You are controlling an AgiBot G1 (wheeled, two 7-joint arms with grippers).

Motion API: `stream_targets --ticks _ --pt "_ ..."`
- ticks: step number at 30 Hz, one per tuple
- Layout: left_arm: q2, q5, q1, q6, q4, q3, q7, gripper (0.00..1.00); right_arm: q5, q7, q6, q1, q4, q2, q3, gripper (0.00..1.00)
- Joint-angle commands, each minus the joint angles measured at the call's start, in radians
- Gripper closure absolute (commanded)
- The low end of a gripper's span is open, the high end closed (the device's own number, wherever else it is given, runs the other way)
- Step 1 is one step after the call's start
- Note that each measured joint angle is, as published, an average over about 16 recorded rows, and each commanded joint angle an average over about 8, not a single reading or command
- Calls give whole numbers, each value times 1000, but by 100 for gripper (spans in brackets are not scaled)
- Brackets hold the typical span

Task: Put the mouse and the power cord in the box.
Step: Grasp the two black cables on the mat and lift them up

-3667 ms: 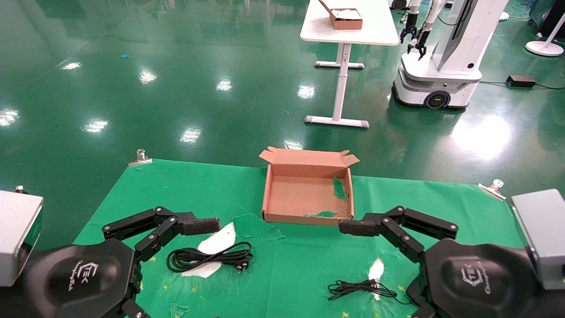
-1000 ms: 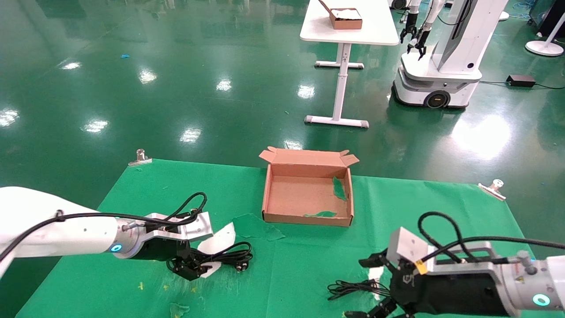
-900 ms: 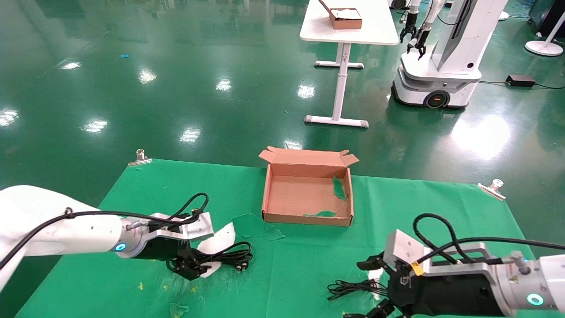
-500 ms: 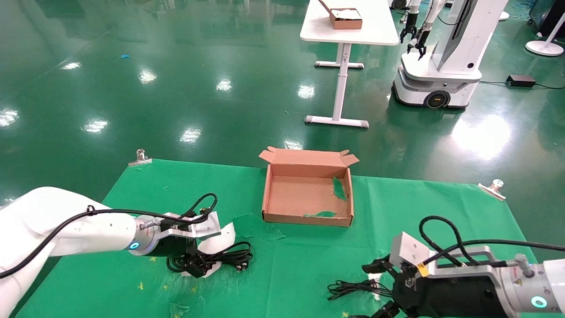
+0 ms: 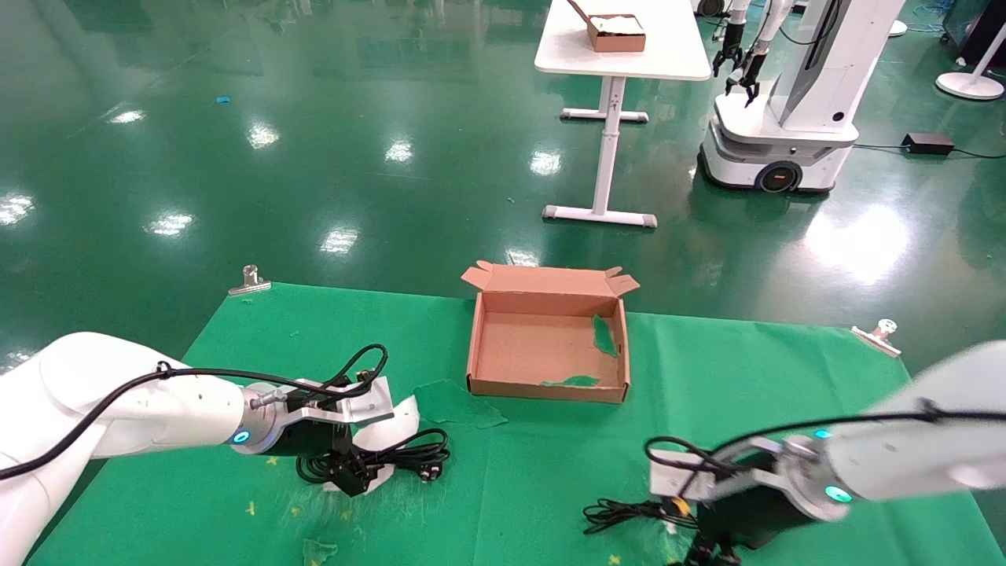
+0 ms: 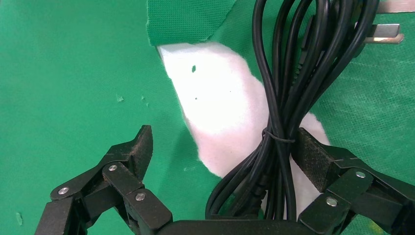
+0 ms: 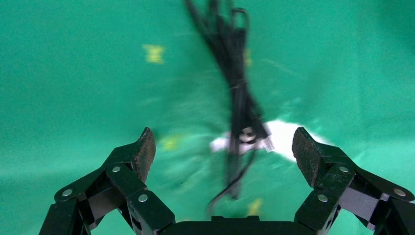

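Box [image 5: 548,391] open-topped at my table's far edge | left gripper [image 6: 222,152] spread wide, straddling power cord [image 6: 284,112] | right gripper [image 7: 222,152] spread above mouse wire [image 7: 237,98]

Robotics test hall. Glossy green epoxy floor [image 5: 314,118] throughout; beyond it, a white height-adjustable table [image 5: 621,47], and just beside that table a white wheeled robot base [image 5: 774,149].

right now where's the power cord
In the head view the power cord lies coiled on the green table cloth on the robot's left, in front of the box; the open left gripper straddles its tied middle.
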Motion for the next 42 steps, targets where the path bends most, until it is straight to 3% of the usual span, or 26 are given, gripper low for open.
stream_targets --ticks 1,9,10,17,18,42 --pt "3 -3 -4 -2 13 -2 10 0 -49 -28 24 33 -71 -53 -25 0" --pt "12 -12 -14 -7 47 -8 38 0 -48 -148 80 107 -296 -168 -25 0" --pt "12 -13 -15 -7 50 -8 40 13 -47 -159 85 112 -315 -176 -25 1" --pt "16 -17 -19 -11 67 -10 50 100 -51 -204 116 132 -406 -216 -24 89" --pt "16 -17 -20 -11 68 -10 50 100 -52 -206 118 134 -412 -218 -24 100" --pt "15 -17 -18 -10 61 -10 48 100 -44 -196 106 126 -379 -204 -22 100"
